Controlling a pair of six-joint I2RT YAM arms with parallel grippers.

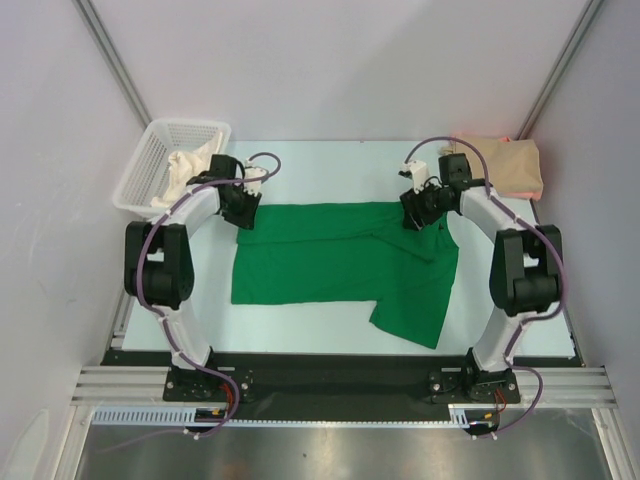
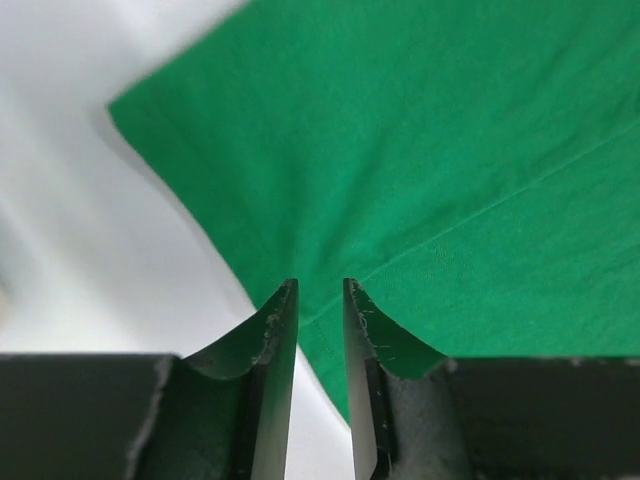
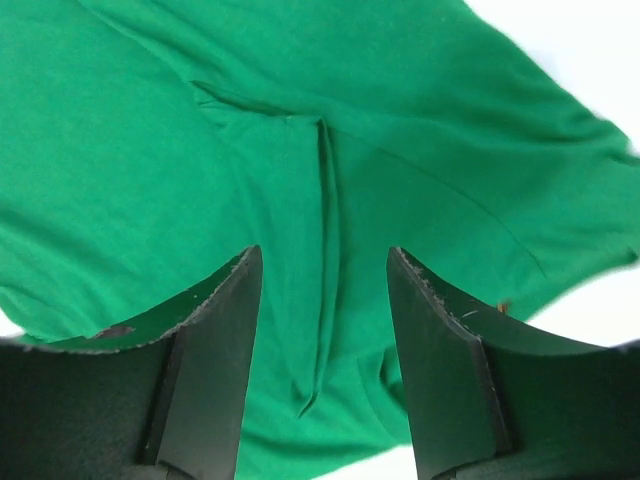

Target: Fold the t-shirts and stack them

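Nearest me, the two arm bases sit bolted at the table's edge, and both arms lean away over the green t-shirt. The tee lies flat on the table, its long axis running crosswise from beneath one gripper to beneath the other. A shorter flap of it juts back toward the bases, nearer to me than the right gripper. I cannot tell which end is the neck.

The left gripper hangs over the tee's far left corner. Its fingers stand only a little apart, with a narrow slot between them and nothing caught in it. Past the tips, the corner of green cloth spreads away, with a faint seam line crossing it and bare white table off to the gripper's left.

The right gripper is over the tee's far right part. Its jaws are spread wide and hold nothing. Directly below the gap, a raised crease in the fabric runs away from the fingers up to a small pucker, and a curved seam runs off to the right of it.

Farther back, beyond the left gripper and to its left, a white mesh basket holds a pale bundle of cloth. Beyond the right gripper and to its right, the tan t-shirt lies folded in the far corner, well apart from the green one, with a pink edge peeking out at its far side.
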